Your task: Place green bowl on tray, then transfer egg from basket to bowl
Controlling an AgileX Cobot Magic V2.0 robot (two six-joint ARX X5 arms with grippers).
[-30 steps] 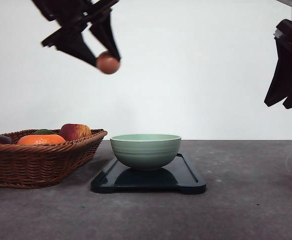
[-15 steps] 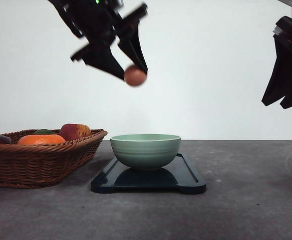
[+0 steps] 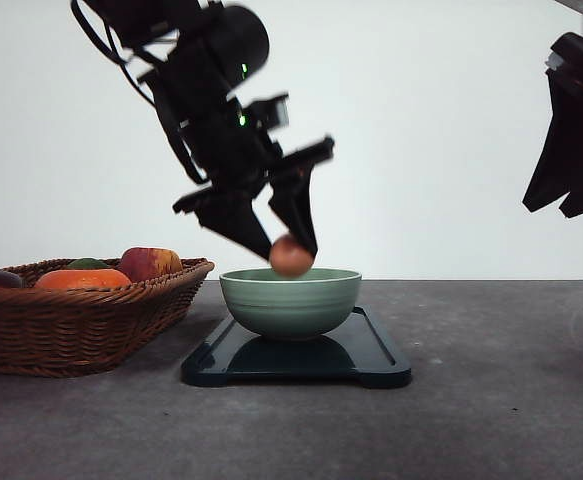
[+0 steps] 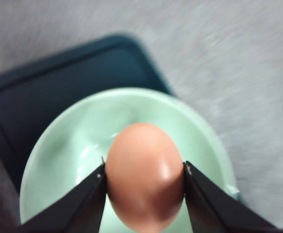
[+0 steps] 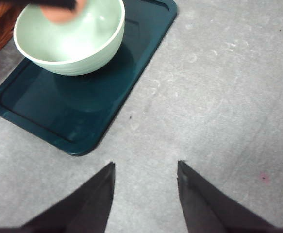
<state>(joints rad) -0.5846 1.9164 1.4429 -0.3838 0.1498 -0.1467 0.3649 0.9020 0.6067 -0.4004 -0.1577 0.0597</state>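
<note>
My left gripper (image 3: 289, 250) clamps the egg (image 3: 291, 256) just over the bowl (image 3: 290, 302) on the tray (image 3: 371, 358); right gripper (image 5: 145, 187) hangs open, empty.

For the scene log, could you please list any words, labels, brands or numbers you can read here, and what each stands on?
None can be read: no print shows on the green bowl, the tray, the egg, the basket or the left gripper.
</note>
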